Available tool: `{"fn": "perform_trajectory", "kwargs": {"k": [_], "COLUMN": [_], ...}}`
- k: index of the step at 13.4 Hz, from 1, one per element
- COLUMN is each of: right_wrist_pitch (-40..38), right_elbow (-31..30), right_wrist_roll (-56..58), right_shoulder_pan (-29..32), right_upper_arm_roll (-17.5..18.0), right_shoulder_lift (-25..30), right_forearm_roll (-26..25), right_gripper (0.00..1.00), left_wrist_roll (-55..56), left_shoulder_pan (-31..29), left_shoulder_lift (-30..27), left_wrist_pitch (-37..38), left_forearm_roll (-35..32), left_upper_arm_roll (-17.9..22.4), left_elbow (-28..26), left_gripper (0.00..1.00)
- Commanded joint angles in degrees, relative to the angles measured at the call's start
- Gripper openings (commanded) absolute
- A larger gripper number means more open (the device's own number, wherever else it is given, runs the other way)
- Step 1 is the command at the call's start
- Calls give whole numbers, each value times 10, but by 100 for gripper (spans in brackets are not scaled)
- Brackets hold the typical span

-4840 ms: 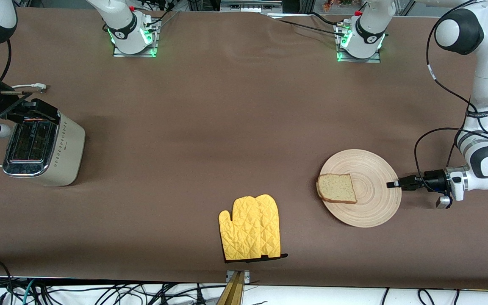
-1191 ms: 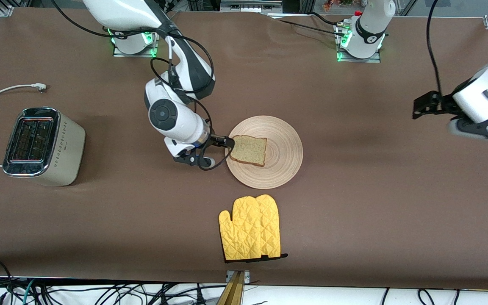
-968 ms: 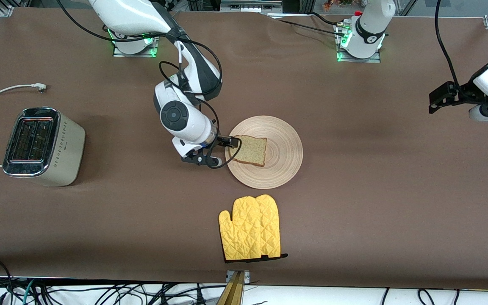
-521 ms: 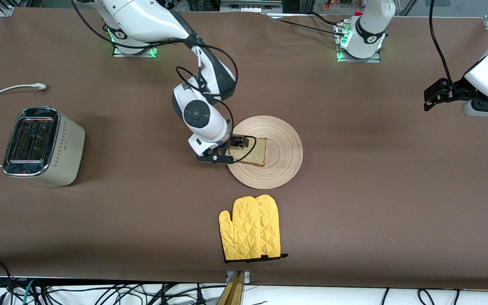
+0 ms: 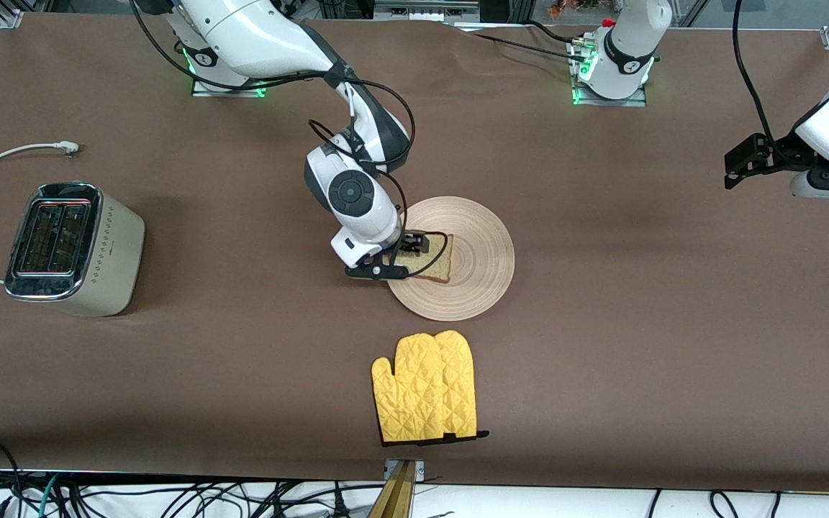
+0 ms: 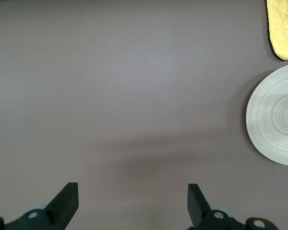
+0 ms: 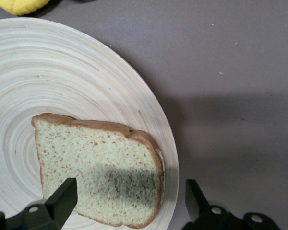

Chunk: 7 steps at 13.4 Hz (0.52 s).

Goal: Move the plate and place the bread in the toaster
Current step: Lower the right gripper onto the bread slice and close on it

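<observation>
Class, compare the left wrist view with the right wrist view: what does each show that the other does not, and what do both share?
Only the left wrist view shows the open left gripper over bare table. Only the right wrist view shows the open right gripper straddling the bread's edge, with its speckled face visible. Both share the plate, a corner of the yellow mitt and the bread.

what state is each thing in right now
plate: flat on the table, mid-table, bread on it
bread: flat on plate, not gripped
toaster: upright, both slots empty, unplugged
right gripper: open, over bread
left gripper: open, over bare table, waiting
oven mitt: flat, untouched
</observation>
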<state>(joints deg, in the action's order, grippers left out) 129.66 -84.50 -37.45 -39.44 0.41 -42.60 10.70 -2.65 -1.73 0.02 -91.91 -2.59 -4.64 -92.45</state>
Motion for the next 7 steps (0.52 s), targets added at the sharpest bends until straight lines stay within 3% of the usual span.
{"fn": "perform_trajectory", "kwargs": {"k": [1, 7], "right_wrist_pitch": [22, 66], "right_elbow": [16, 17], "right_wrist_roll": [-9, -7], "right_shoulder_pan": [-15, -20], "right_upper_arm_roll": [-7, -7], "right_shoulder_lift": [-16, -35], "right_forearm_roll": [-8, -10], "right_gripper": [99, 99], "left_wrist_roll": [0, 5], "left_shoulder_pan": [1, 2], "left_shoulder_lift": [-7, -6], "left_wrist_pitch": [5, 5], "left_forearm_roll": [-11, -11], "left_upper_arm_roll": [0, -2], "left_elbow": [-2, -2], "left_gripper": [100, 100]}}
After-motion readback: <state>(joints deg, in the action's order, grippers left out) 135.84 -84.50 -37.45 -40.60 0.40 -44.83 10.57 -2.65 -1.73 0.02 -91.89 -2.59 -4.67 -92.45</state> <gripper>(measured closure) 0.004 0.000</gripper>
